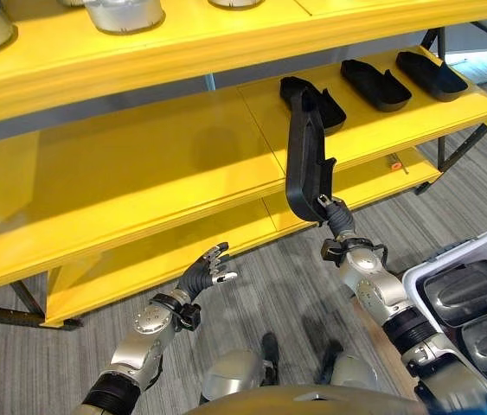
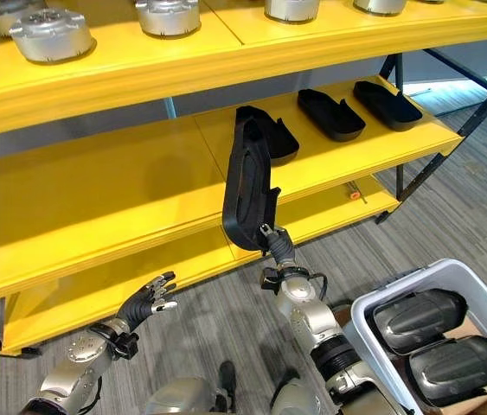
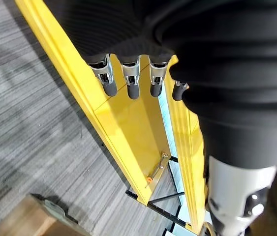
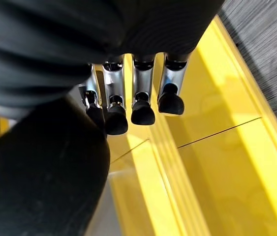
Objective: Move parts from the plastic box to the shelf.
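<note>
Black part [image 1: 306,156] gripped at lower end by right hand [image 1: 336,218], raised before yellow shelf [image 1: 139,173]. Left hand [image 1: 206,270] relaxed, empty.

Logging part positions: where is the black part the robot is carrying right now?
The black part is held upright in the right robot hand, in front of the middle shelf, just left of three matching parts lying there.

Your right hand [image 1: 340,223] half hidden behind the black part [image 1: 306,156], plastic box [image 2: 381,298] cut off by the frame edge
</note>
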Robot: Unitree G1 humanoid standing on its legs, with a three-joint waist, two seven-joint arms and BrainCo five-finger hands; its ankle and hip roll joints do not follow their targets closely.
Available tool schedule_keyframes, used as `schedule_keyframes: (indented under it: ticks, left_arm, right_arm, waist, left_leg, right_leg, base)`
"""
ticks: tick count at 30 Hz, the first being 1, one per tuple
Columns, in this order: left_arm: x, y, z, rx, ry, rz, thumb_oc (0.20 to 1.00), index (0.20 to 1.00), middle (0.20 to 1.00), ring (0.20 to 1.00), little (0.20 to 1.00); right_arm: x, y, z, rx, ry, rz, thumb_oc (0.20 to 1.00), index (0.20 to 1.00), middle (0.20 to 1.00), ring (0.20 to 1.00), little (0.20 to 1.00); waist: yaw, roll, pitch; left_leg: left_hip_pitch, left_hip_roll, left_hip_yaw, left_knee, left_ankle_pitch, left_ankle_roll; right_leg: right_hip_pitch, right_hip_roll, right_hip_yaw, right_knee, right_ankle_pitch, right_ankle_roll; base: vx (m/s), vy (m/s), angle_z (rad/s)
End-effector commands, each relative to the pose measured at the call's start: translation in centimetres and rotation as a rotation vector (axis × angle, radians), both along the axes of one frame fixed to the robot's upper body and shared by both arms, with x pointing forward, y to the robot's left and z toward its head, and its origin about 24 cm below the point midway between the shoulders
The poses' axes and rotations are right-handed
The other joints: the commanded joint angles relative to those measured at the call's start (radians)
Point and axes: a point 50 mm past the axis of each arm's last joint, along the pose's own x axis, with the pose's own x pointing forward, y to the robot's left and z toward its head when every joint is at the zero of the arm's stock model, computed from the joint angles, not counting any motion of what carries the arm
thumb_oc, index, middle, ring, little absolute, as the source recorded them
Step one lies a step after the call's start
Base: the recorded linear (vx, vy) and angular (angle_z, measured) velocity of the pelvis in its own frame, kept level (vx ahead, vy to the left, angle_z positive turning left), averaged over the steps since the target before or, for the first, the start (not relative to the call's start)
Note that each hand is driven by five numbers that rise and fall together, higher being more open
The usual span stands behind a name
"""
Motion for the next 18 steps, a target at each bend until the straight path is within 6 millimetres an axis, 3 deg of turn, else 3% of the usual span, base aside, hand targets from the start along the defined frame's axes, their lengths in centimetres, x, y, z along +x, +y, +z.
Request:
schedule_keyframes:
  ticks: [1, 3, 7, 18]
  left_arm:
    - [-0.3, -1.2, 0.9, 0.001, -0.074, -0.094, 1.0, 1.0, 1.0, 1.0, 1.0]
    - [-0.2, -1.2, 0.9, 0.009, -0.074, -0.121, 1.0, 1.0, 1.0, 1.0, 1.0]
    - [0.0, -0.9, 1.2, -0.005, -0.076, -0.122, 1.0, 1.0, 1.0, 1.0, 1.0]
    - [-0.2, -1.0, 0.7, -0.008, -0.046, -0.115, 1.0, 1.0, 1.0, 1.0, 1.0]
  right_arm:
    - [2.8, -1.2, 5.0, 0.019, -0.227, -0.041, 0.2, 0.2, 0.2, 0.2, 0.2]
    - [2.9, -2.3, 5.1, -0.022, -0.226, -0.073, 0.2, 0.2, 0.2, 0.2, 0.2]
    - [3.1, -3.4, 5.4, -0.07, -0.223, -0.086, 0.2, 0.2, 0.2, 0.2, 0.2]
    - [4.9, -4.5, 6.8, -0.293, -0.227, -0.099, 0.2, 0.2, 0.2, 0.2, 0.2]
  waist:
    - [-0.003, -0.041, -0.037]
    - [-0.02, -0.038, -0.045]
    - [-0.01, -0.039, -0.063]
    - [0.022, -0.039, -0.089]
  left_leg:
    - [0.049, 0.066, 0.006, 0.072, -0.098, -0.056]
    - [0.054, 0.07, -0.04, 0.072, -0.097, -0.058]
    - [0.057, 0.091, -0.037, 0.06, -0.084, -0.08]
    - [0.039, 0.148, -0.033, 0.119, -0.08, -0.126]
  right_leg:
    - [0.029, -0.015, 0.061, -0.084, 0.181, 0.048]
    - [0.043, 0.019, 0.12, -0.099, 0.141, 0.039]
    - [0.086, 0.037, 0.087, -0.102, 0.089, 0.014]
    - [0.162, 0.066, 0.037, -0.055, -0.026, -0.056]
  base:
    - [0.29, -0.136, 0.94]
    - [0.25, -0.144, 1.12]
    - [0.17, -0.127, 0.85]
    - [0.16, -0.118, 0.11]
